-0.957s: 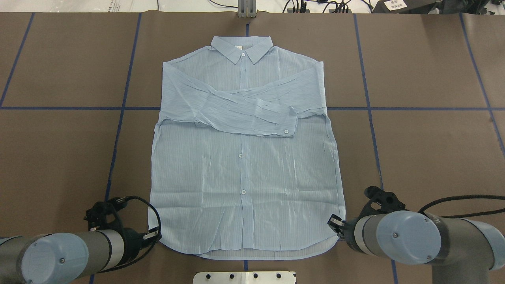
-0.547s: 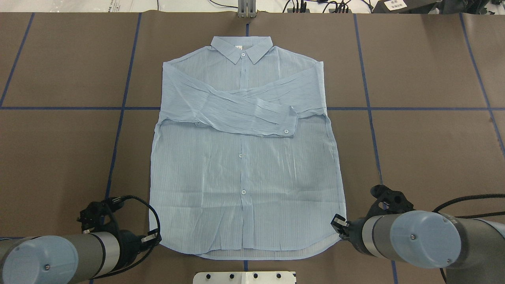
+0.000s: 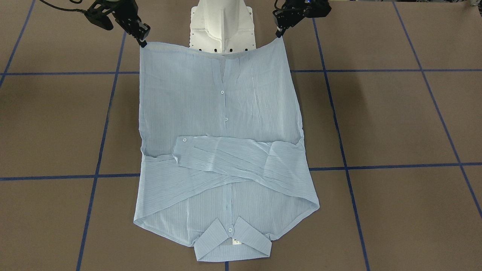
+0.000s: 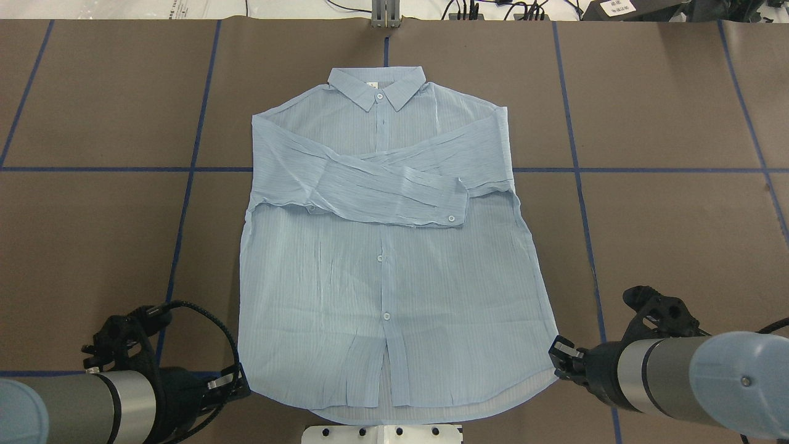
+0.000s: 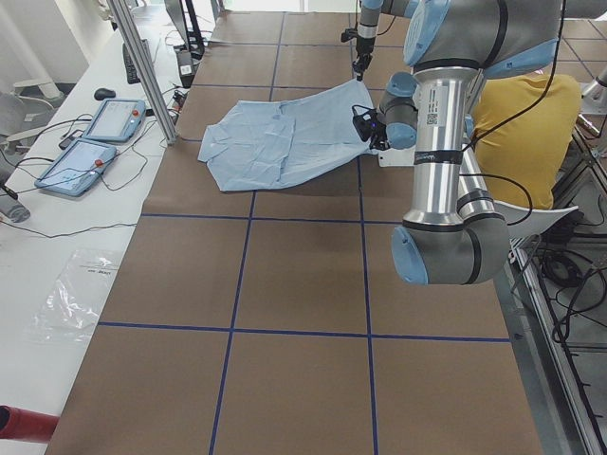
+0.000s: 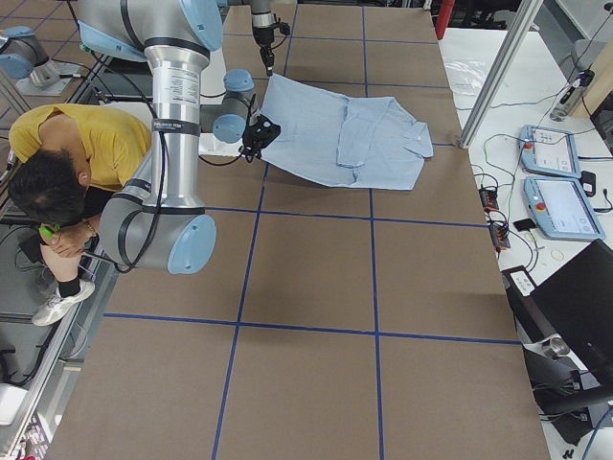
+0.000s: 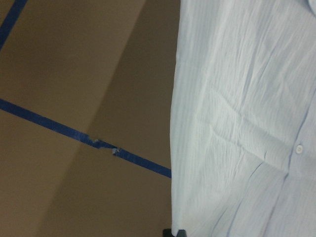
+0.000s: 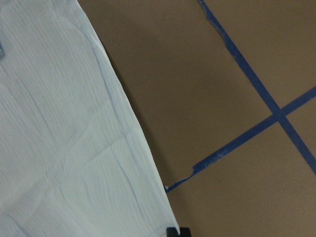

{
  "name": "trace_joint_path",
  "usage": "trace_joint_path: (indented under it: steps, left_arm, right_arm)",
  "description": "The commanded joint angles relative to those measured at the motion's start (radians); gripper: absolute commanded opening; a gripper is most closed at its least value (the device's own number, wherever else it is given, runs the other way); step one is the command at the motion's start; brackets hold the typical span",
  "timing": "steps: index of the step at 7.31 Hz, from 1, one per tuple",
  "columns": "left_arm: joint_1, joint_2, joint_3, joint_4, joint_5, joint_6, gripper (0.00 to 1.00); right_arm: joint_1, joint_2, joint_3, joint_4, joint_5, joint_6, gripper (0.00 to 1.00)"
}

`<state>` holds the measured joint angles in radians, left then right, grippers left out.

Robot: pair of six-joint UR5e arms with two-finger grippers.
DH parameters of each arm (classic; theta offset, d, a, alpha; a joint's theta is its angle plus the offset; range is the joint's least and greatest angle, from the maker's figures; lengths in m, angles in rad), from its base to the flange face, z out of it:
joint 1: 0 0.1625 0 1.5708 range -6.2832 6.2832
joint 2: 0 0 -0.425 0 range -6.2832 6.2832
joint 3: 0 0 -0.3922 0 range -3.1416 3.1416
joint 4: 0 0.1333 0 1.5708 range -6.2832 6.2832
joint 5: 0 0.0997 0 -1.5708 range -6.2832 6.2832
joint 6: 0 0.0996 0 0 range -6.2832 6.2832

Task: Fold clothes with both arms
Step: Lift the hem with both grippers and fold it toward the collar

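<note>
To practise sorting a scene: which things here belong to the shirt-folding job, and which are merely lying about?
In the job: shirt; left end effector and right end effector, each gripping a hem corner.
Lying about: control tablets; plastic bag; person.

- No word, number or brand can be read in any view; print shows in a few places, all too small or blurred.
- The shirt (image 4: 382,271) has a small white label (image 4: 372,85) inside the collar, with unreadable marks.
- The left arm (image 5: 438,180) carries a pale sticker (image 5: 434,118) with dark lettering on its upright tube, illegible.
- The right arm (image 6: 172,144) bears a like sticker (image 6: 173,96), illegible.
- A white tag (image 4: 618,7) lies on a black device at the table's far edge, its print blurred.
- A clear plastic bag (image 5: 71,303) shows one tiny dark line of print.
</note>
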<state>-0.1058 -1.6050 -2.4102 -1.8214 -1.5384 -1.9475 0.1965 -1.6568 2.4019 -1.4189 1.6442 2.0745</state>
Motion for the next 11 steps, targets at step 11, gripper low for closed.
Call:
trace_joint_path:
  steps: [11]
  left_arm:
    - [-0.647,-0.395,0.622,-0.131,-0.21,0.436,0.0]
  right_arm:
    - [0.566,0.572,-0.723,0.014,0.103,-0.221,0.0]
